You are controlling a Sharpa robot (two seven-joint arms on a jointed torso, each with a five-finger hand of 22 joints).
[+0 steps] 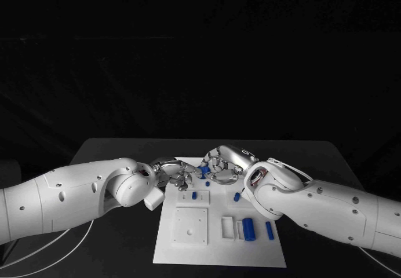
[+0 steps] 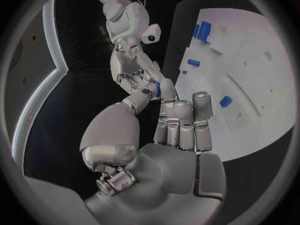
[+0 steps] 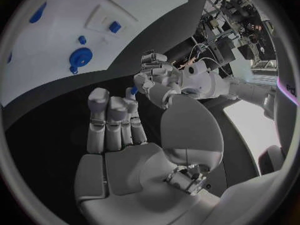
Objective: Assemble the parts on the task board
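Observation:
The white task board (image 1: 219, 250) lies mid-table. My left hand (image 1: 174, 174) and right hand (image 1: 227, 168) meet fingertip to fingertip above its far end. Between them is a small blue part (image 1: 204, 169). In the left wrist view the blue part (image 2: 157, 89) sits between my left hand's (image 2: 169, 135) thumb and a finger, with the right hand (image 2: 132, 65) touching it from beyond. In the right wrist view the blue part (image 3: 132, 91) is at the fingertips of my right hand (image 3: 119, 130), against the left hand (image 3: 152, 70). Both hands appear to pinch it.
Other blue parts lie on the board: two small ones (image 1: 194, 196) (image 1: 236, 197) near its middle and two long ones (image 1: 249, 230) (image 1: 269, 230) at the near right. A round blue part (image 3: 80, 57) sits near the board's edge. Black table surrounds the board.

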